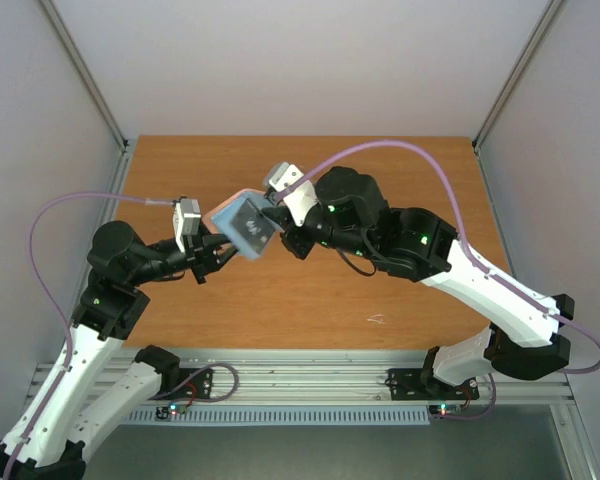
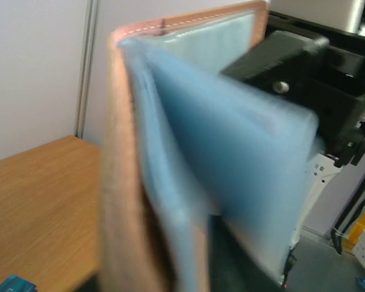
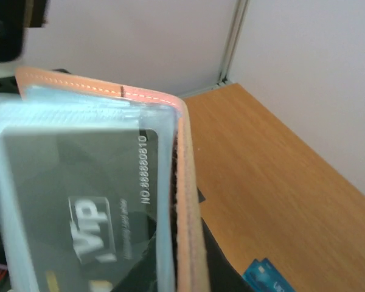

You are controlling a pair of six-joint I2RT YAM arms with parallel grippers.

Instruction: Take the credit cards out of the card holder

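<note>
The card holder [image 1: 242, 225] hangs open in the air above the middle of the table, held between both arms. Its outside is taupe [image 3: 185, 201] and its inside light blue [image 2: 231, 164]. My left gripper [image 1: 218, 252] is slightly open at its lower left side. From the right, my right gripper [image 1: 272, 215] is shut on the other panel, with one black finger [image 3: 222, 261] against the taupe cover. A dark grey card [image 3: 79, 201] marked VIP sits inside that panel's clear pocket. A bright blue card [image 3: 267, 278] lies flat on the table below. The white card is out of view.
The wooden table [image 1: 380, 290] has a small white mark [image 1: 377, 320] near its front right. White walls and metal frame posts [image 1: 90, 80] enclose the back and sides. The right arm's black wrist [image 2: 304, 79] stands close behind the holder.
</note>
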